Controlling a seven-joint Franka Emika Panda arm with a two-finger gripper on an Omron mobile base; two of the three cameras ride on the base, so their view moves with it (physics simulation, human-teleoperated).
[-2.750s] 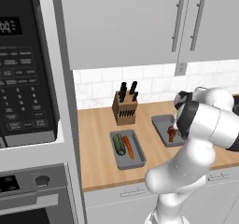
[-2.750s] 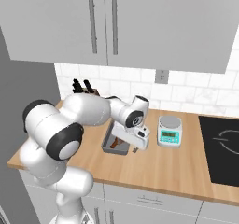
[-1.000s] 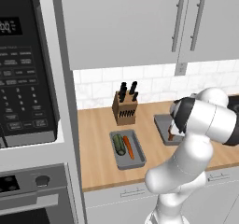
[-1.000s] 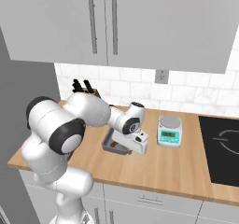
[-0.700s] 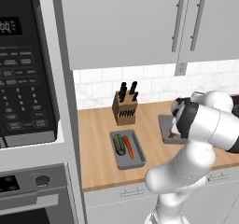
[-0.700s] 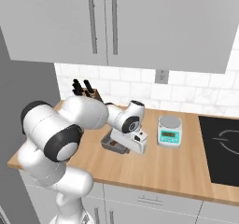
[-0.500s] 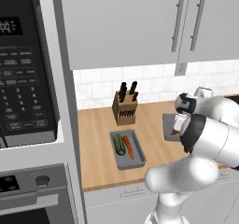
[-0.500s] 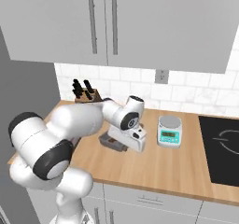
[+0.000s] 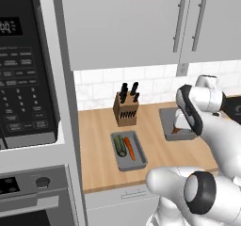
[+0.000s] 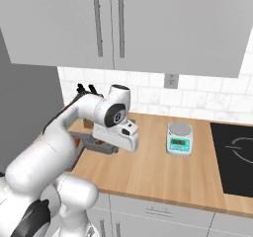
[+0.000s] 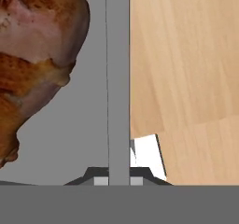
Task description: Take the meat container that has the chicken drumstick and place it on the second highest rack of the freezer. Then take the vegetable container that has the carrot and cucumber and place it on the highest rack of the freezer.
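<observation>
The meat container (image 9: 168, 121) is a dark grey tray at the back right of the wooden counter. The reddish-brown chicken drumstick (image 11: 37, 55) lies in it. My gripper (image 11: 118, 181) is shut on the tray's thin grey rim (image 11: 118, 78), a fingertip on each side. In the right base view the hand (image 10: 118, 135) covers the tray's right end (image 10: 91, 142). The vegetable container (image 9: 136, 160) rests nearer the counter's front and holds the dark green cucumber (image 9: 120, 146) and the orange carrot (image 9: 130, 148). The freezer and its racks are out of view.
A knife block (image 9: 126, 109) stands by the tiled wall behind the vegetable container. A small scale (image 10: 179, 138) sits right of the hand, with a black cooktop (image 10: 234, 152) beyond it. At the left are a microwave (image 9: 23, 79) and an oven (image 9: 33, 197). Cabinets hang overhead.
The arm has swung its elbow round and down. The hand and the meat container have shifted a little left and up in the right base view. The vegetable container has not moved.
</observation>
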